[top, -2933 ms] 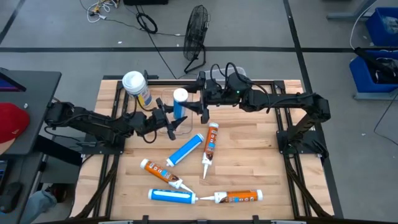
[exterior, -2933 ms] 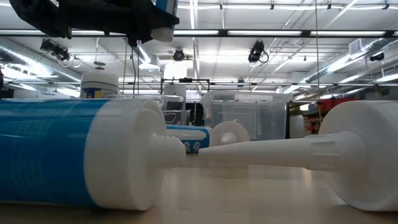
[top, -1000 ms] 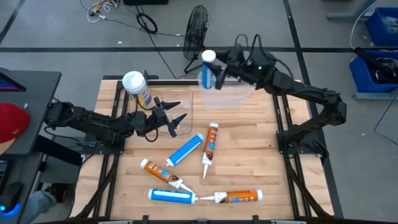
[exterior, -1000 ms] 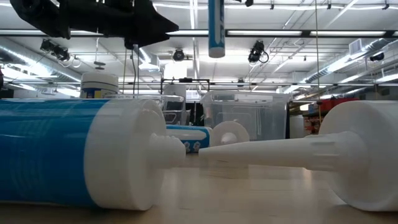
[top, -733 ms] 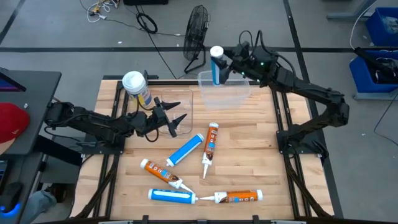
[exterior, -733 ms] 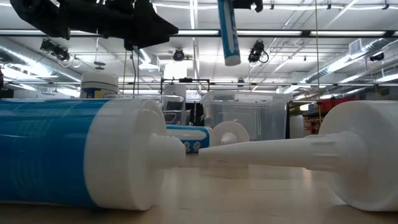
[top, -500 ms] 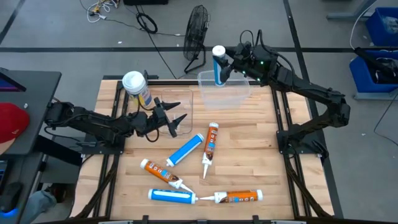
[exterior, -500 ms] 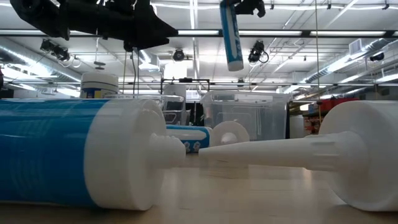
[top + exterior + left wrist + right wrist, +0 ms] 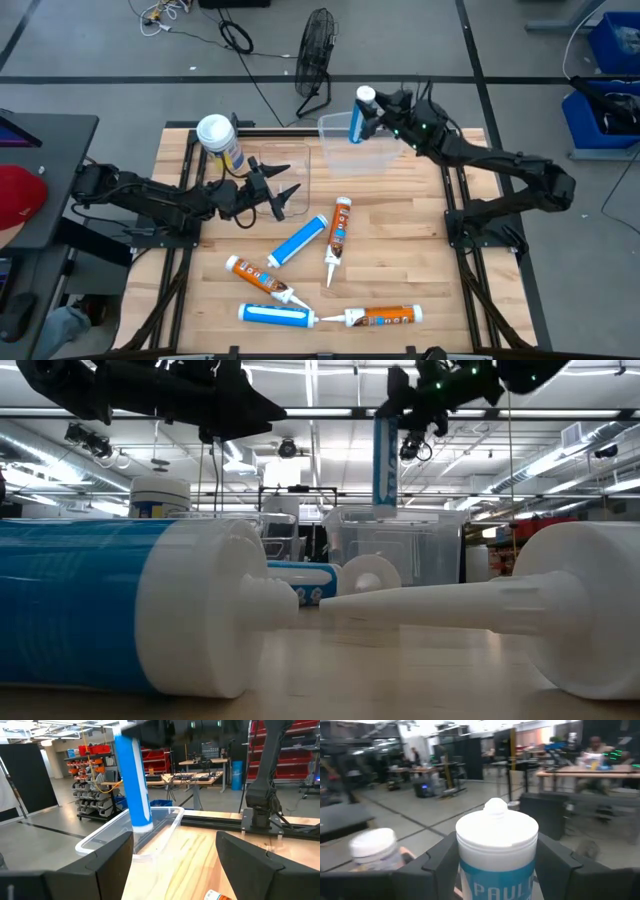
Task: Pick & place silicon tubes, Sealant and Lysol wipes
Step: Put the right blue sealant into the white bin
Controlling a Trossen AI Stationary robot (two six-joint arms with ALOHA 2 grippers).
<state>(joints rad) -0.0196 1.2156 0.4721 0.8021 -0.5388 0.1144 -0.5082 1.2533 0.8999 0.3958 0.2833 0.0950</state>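
Five tubes on worktop (image 9: 400,230): two blue, three orange, all lying flat, not yet picked.
Held tube: blue tube (image 9: 358,118) in right gripper (image 9: 378,118), hanging over clear bin (image 9: 385,150) at the worktop's far edge.
Right jaws: closed around the blue tube's body, part open to its width.
Why held so: gripped by the side, probably so it can drop straight into the bin.
Tube axis: near upright, white cap end up, flat end down toward the bin; slight tilt in the high view.
Left gripper (image 9: 277,194): waits high over the worktop's left side, jaws spread wide, nothing in them.
Lysol wipes (image 9: 221,140): upright at far left corner, white lid up, untouched.
Second clear bin (image 9: 300,160): just beside left gripper.
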